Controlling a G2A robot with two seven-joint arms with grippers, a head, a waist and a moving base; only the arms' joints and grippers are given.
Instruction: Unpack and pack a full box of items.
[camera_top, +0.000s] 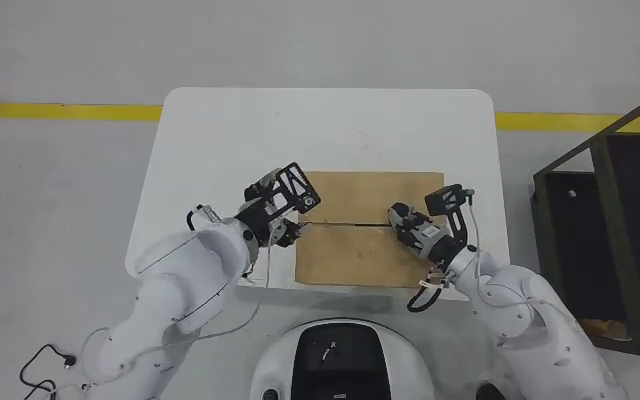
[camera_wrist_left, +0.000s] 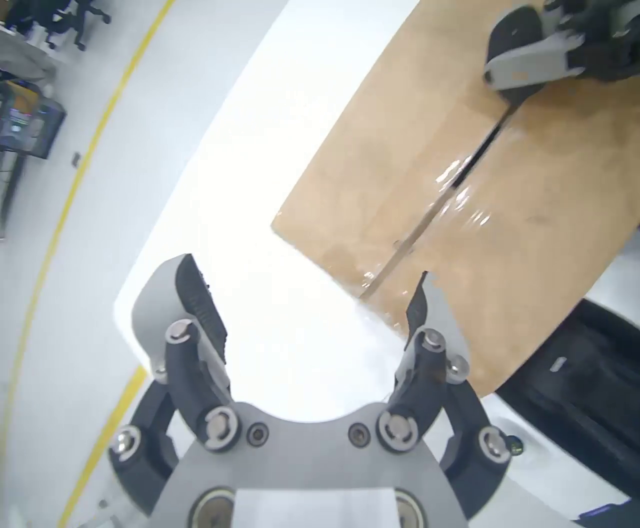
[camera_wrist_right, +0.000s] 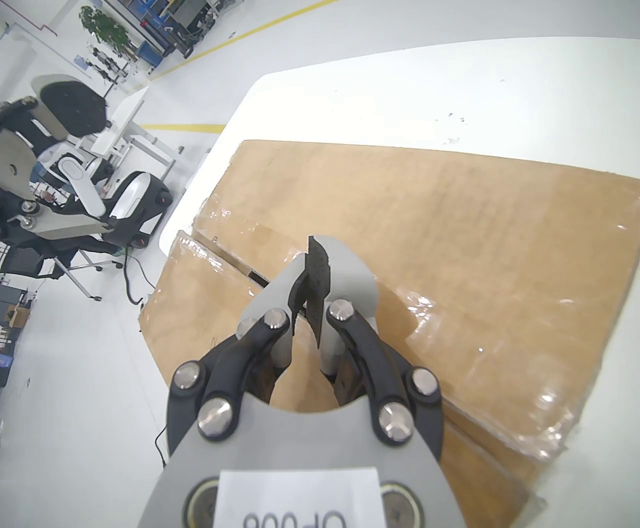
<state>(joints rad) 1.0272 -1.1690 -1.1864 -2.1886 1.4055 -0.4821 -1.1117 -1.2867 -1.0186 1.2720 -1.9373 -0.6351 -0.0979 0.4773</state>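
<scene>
- Left gripper (camera_top: 292, 203) (camera_wrist_left: 305, 280) hangs with its jaws spread wide and nothing between them; right gripper (camera_top: 398, 214) (camera_wrist_right: 312, 260) has its fingers pressed together with nothing held.
- Dark metal rack (camera_top: 580, 230) stands on the floor off the table's right side, well apart from both arms.
- Nothing lies between either gripper and the box.
- White table (camera_top: 230, 150) with rounded corners stands on a pale grey floor, and a yellow floor line (camera_top: 80, 111) passes under it just short of its far edge.
- Cardboard box (camera_top: 370, 200) (camera_wrist_left: 400, 150) (camera_wrist_right: 450, 225) lies closed and flat on the table's near half, between the two arms.
- Its centre seam (camera_top: 350, 224) runs left to right: the left gripper sits just off the seam's left end, over the table beside the box edge, and the right gripper's tips are on the seam towards its right end.
- Clear tape (camera_wrist_left: 465, 200) (camera_wrist_right: 440, 320), wrinkled and shiny, lies along that seam.
</scene>
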